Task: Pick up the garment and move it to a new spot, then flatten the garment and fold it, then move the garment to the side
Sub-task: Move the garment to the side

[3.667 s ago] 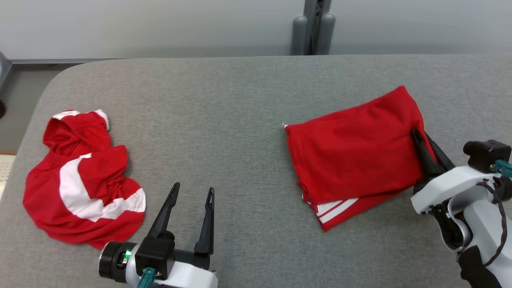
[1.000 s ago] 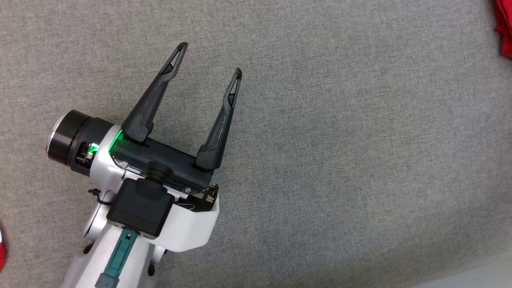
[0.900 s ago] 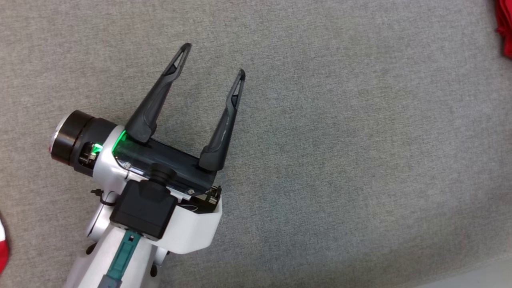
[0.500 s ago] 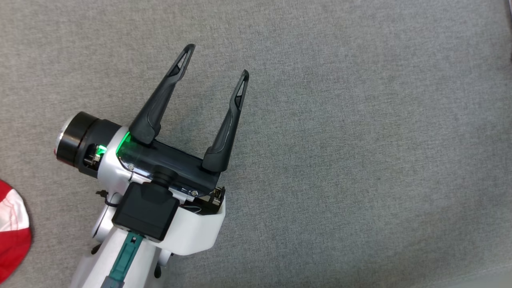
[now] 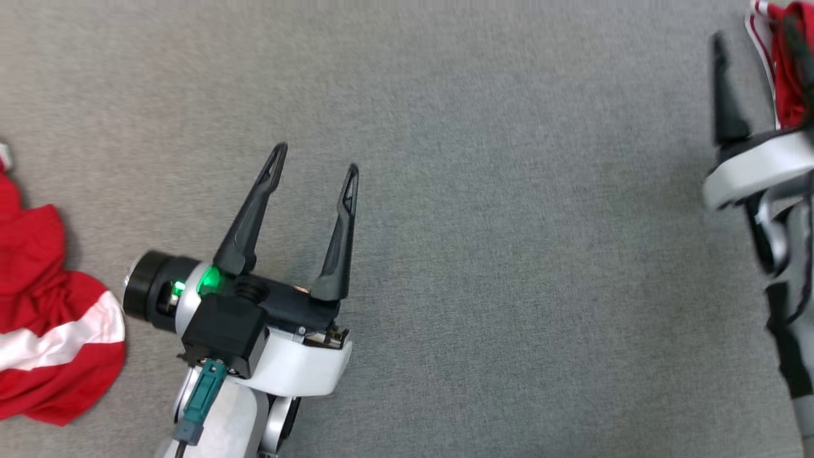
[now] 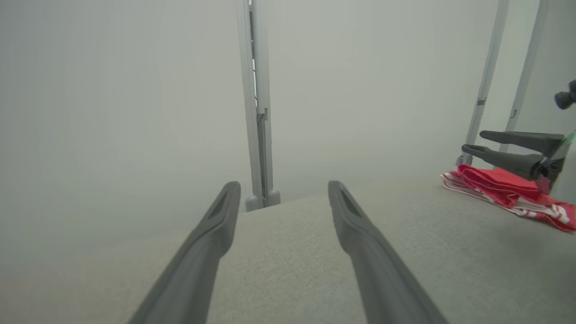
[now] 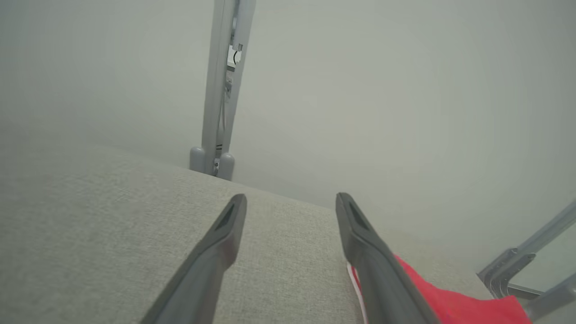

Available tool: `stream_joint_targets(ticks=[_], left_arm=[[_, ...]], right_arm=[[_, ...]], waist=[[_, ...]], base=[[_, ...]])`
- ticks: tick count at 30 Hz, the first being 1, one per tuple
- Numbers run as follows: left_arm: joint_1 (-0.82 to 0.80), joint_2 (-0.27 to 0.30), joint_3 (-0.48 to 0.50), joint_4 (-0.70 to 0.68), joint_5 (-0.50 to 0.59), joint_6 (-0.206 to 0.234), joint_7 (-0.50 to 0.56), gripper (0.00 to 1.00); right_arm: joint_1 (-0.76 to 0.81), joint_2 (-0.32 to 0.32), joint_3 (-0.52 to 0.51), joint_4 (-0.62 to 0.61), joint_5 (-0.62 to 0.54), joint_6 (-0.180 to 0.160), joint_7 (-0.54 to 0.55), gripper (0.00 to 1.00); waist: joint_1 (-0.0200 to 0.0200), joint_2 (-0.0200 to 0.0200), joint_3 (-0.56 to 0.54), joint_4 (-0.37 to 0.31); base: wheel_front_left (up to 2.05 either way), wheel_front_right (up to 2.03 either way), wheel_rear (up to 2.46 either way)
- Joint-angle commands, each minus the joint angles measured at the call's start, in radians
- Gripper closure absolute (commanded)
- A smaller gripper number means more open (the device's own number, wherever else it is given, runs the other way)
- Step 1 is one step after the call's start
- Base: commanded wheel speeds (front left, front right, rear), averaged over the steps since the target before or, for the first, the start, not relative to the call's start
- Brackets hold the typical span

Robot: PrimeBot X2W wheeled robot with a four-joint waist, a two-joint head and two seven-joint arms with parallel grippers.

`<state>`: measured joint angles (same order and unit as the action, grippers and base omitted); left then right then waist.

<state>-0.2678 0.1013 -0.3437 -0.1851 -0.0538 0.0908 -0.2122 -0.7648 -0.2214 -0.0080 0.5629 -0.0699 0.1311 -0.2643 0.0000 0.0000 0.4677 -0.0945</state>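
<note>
From the head: left gripper (image 5: 316, 160) over the grey table (image 5: 509, 254), fingers spread wide, nothing between them. At the right edge, right gripper (image 5: 753, 44), blurred, one dark finger plain to see, just beside the folded garment (image 5: 792, 83) in the upper right corner; no telling from here whether any cloth is in its grasp. Far left, a crumpled garment (image 5: 44, 318), red with white bands, lying in a heap, apart from the left fingers. From the left wrist: left fingers parted over bare table, a grey post (image 6: 258, 112) behind the far edge; off to the right, the folded garment lying flat near the table's side, the right gripper hovering just above it, jaws apart and empty. From the right wrist: right fingers spread, bare table between them, red cloth with a white-striped edge under and beside the right-hand finger, not pinched. Judged from this: picking up, flattening and folding done, and the shift to the side apparently done as well, the jaws slack and empty. Left to do, probably: drawing the right arm clear without dragging the fold apart. Likely next in line, the heap on the left, with bare table between it and the left fingers.
</note>
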Motion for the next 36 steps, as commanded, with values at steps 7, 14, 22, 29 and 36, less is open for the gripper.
stream_joint_targets(ticks=[7, 14, 22, 29, 36], left_arm=[[0.075, -0.026, 0.022, 0.107, -0.098, 0.034, -0.027, 0.0], [0.139, -0.036, 0.017, 0.19, -0.142, 0.05, -0.047, 0.0], [0.234, -0.041, 0.043, 0.217, -0.141, 0.078, -0.053, 0.0], [0.343, -0.046, 0.098, 0.197, -0.129, 0.086, -0.053, 0.0], [0.407, -0.047, 0.151, 0.169, -0.1, 0.07, -0.053, 0.0]], right_arm=[[0.121, 0.0, 0.142, -0.071, 0.137, -0.001, -0.002, 0.0], [0.31, 0.048, 0.156, -0.214, 0.169, -0.001, -0.002, 0.0], [0.544, 0.101, 0.129, -0.383, 0.119, -0.001, -0.002, 0.0], [0.724, 0.143, 0.084, -0.444, 0.153, -0.001, -0.002, 0.0], [0.811, 0.158, 0.073, -0.483, 0.173, -0.001, -0.002, 0.0]], waist=[[0.0, 0.0, -0.144, 0.073], [0.0, 0.0, -0.271, 0.11], [0.0, 0.0, -0.392, 0.116], [0.0, 0.0, -0.474, 0.117], [0.0, 0.0, -0.502, 0.117]], base=[[0.0, 0.0, 0.0], [0.0, 0.0, 0.0], [0.0, 0.0, 0.0], [0.0, 0.0, 0.0], [0.0, 0.0, 0.0]])
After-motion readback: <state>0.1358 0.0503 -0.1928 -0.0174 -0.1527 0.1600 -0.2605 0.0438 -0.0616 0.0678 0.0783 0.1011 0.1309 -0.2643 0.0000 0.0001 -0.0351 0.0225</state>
